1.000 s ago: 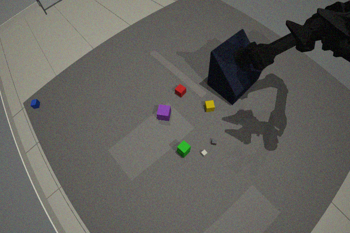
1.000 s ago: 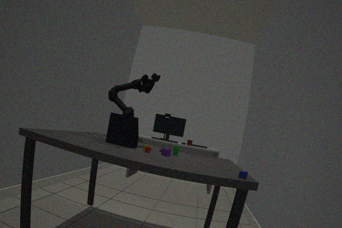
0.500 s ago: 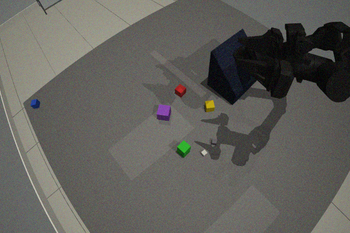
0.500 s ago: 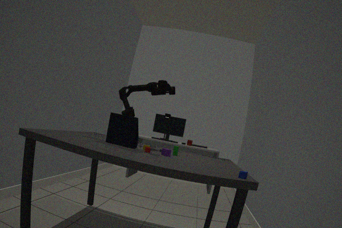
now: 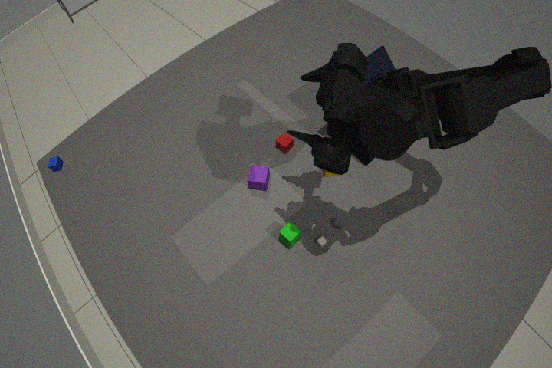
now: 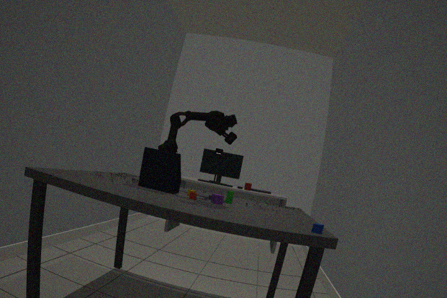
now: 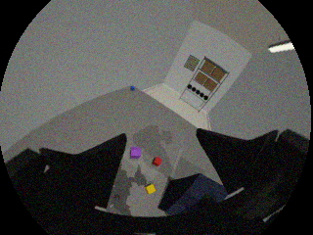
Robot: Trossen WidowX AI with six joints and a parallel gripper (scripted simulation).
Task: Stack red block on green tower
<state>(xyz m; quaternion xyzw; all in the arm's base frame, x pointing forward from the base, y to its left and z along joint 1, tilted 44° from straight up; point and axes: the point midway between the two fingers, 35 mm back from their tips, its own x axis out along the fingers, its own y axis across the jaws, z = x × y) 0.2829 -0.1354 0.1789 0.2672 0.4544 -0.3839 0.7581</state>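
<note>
the arm reaches out over the table [image 5: 155, 268] with the gripper [image 5: 300, 106] held high above it — jaws spread wide, nothing between them. from the top view its two dark fingers [image 5: 304, 136] point toward the red block [image 5: 284, 142], which sits on the table on its own, touching nothing. the green tower [image 5: 290, 234] stands upright well apart from the red block, nearer the table's middle; in the exterior view it [image 6: 229, 197] shows taller than the blocks around it. a purple block [image 5: 258, 177] lies between the two, a little to one side. a yellow block [image 5: 330, 173] peeks out from under the gripper's bulk, mostly hidden. a blue block [image 5: 55, 163] sits alone near the table's far corner — no box, tray or bin shows among the blocks. through the wrist view the red block [image 7: 156, 161], purple block [image 7: 135, 152] and yellow block [image 7: 151, 188] appear far below between the open fingers.
</note>
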